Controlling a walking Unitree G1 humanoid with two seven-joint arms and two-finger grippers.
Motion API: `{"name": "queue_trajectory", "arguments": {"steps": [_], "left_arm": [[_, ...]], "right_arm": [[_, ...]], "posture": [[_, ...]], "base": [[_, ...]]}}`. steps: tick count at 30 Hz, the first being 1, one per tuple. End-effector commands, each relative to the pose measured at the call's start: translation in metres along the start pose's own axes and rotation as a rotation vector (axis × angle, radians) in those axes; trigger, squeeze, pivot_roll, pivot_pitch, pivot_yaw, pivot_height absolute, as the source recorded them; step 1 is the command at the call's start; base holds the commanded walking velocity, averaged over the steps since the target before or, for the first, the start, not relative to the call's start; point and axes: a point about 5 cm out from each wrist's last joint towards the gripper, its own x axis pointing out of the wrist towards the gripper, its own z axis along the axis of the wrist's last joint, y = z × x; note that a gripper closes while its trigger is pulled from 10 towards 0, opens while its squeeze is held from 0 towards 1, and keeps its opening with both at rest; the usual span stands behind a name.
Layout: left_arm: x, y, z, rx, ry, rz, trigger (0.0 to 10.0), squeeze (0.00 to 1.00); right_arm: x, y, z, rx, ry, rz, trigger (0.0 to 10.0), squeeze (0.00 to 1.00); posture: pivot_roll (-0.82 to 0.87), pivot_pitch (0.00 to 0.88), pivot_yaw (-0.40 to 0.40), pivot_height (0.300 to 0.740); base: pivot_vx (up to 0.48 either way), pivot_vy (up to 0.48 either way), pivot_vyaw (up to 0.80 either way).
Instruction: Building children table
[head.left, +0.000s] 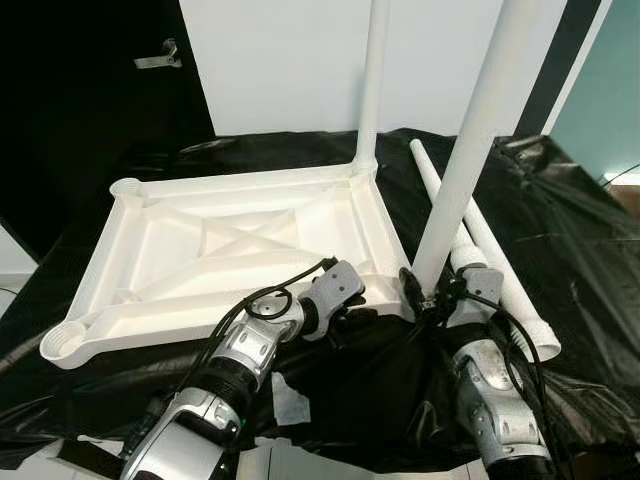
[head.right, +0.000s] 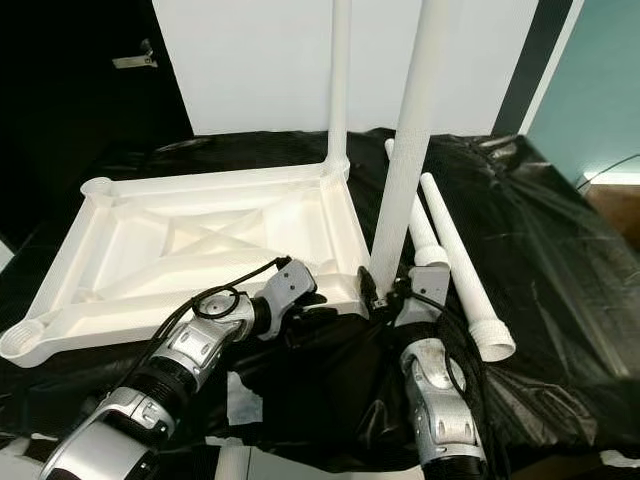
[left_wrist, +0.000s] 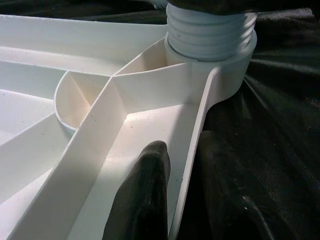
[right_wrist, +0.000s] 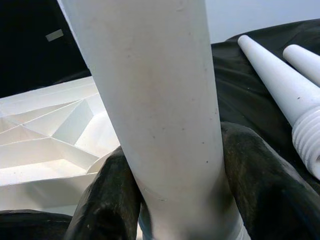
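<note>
right tool (head.right: 385, 290) gripping upright leg (head.right: 408, 150), tabletop (head.right: 120, 290)

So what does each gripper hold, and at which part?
Right gripper: the upright table leg, near its bottom end. Left gripper: the table top's edge wall.

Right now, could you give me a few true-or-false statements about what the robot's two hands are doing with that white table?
1. The right hand grips an upright table leg. True.
2. The tabletop lies top-side up. False: its ribbed underside faces up.
3. Two spare legs lie on the black sheet. True.
4. The left hand holds a screwdriver. False: its fingers straddle the tabletop's rim.
5. No leg stands at the far corner. False: one leg stands there.
</note>
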Motion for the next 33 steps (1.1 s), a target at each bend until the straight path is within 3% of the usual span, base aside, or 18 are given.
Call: {"name": "queue_trajectory", "arguments": {"steps": [1, 2, 3, 4, 8, 9, 11, 12, 13, 19, 25, 31, 32, 33], "left_arm": [[0.011, -0.030, -0.038, -0.107, 0.138, -0.143, 10.0, 0.00], [0.011, -0.031, -0.038, -0.108, 0.137, -0.143, 10.0, 0.00], [0.011, -0.031, -0.038, -0.108, 0.137, -0.143, 10.0, 0.00], [0.011, -0.031, -0.038, -0.109, 0.136, -0.143, 10.0, 0.00], [0.011, -0.031, -0.039, -0.112, 0.137, -0.144, 10.0, 0.00], [0.010, -0.032, -0.039, -0.113, 0.137, -0.145, 10.0, 0.00], [0.011, -0.032, -0.039, -0.114, 0.137, -0.145, 10.0, 0.00], [0.011, -0.031, -0.039, -0.113, 0.136, -0.145, 10.0, 0.00], [0.012, -0.031, -0.038, -0.112, 0.136, -0.145, 10.0, 0.00], [0.013, -0.030, -0.036, -0.108, 0.132, -0.146, 10.0, 0.00], [0.012, -0.029, -0.036, -0.114, 0.131, -0.139, 10.0, 0.00], [0.012, -0.029, -0.037, -0.119, 0.130, -0.132, 10.0, 0.00], [0.011, -0.028, -0.037, -0.121, 0.130, -0.128, 10.0, 0.00], [0.011, -0.028, -0.037, -0.121, 0.130, -0.128, 10.0, 0.00]], "right_arm": [[0.003, 0.013, -0.006, 0.078, 0.035, 0.036, 1.9, 0.00], [0.003, 0.014, -0.005, 0.073, 0.036, 0.048, 3.4, 0.00], [0.003, 0.014, -0.005, 0.073, 0.036, 0.048, 3.4, 0.00], [0.003, 0.015, -0.005, 0.068, 0.043, 0.052, 10.0, 0.00], [0.002, 0.016, -0.004, 0.045, 0.050, 0.069, 10.0, 0.00], [0.001, 0.016, -0.003, 0.023, 0.048, 0.102, 10.0, 1.00], [0.000, 0.013, -0.003, -0.006, 0.052, 0.146, 10.0, 1.00], [-0.003, 0.008, -0.002, -0.042, 0.059, 0.207, 10.0, 0.76], [-0.004, 0.004, -0.001, -0.068, 0.069, 0.260, 10.0, 0.00], [-0.005, -0.017, 0.012, -0.156, 0.097, 0.433, 10.0, 0.00], [-0.006, -0.038, 0.020, -0.264, 0.243, 0.659, 10.0, 0.00], [-0.002, -0.046, 0.025, -0.320, 0.264, 0.688, 10.0, 0.00], [0.003, -0.050, 0.028, -0.356, 0.265, 0.688, 0.0, 0.00], [0.003, -0.050, 0.028, -0.356, 0.265, 0.688, 0.0, 0.00]], "posture": [[-0.07, 0.000, 0.026, 0.740], [-0.07, 0.000, 0.026, 0.740], [-0.07, 0.000, 0.026, 0.740], [-0.07, 0.000, 0.026, 0.740], [-0.07, 0.000, 0.024, 0.740], [-0.07, 0.000, 0.024, 0.740], [-0.08, 0.000, 0.025, 0.740], [-0.08, 0.000, 0.025, 0.740], [-0.09, 0.000, 0.027, 0.740], [-0.09, 0.000, 0.024, 0.740], [-0.08, 0.000, 0.018, 0.740], [-0.07, 0.000, 0.013, 0.740], [-0.06, 0.000, 0.011, 0.740], [-0.06, 0.000, 0.011, 0.740]], "base": [[0.000, 0.000, 0.00], [0.000, 0.000, 0.00], [0.000, 0.000, 0.00], [0.000, 0.000, 0.00], [0.000, 0.000, 0.00], [0.000, 0.000, 0.00], [0.000, 0.000, 0.00], [0.000, 0.000, 0.00], [0.000, 0.000, 0.00], [0.000, 0.000, 0.00], [0.000, 0.000, 0.00], [0.000, 0.000, 0.00], [0.000, 0.000, 0.00], [0.000, 0.000, 0.00]]}}
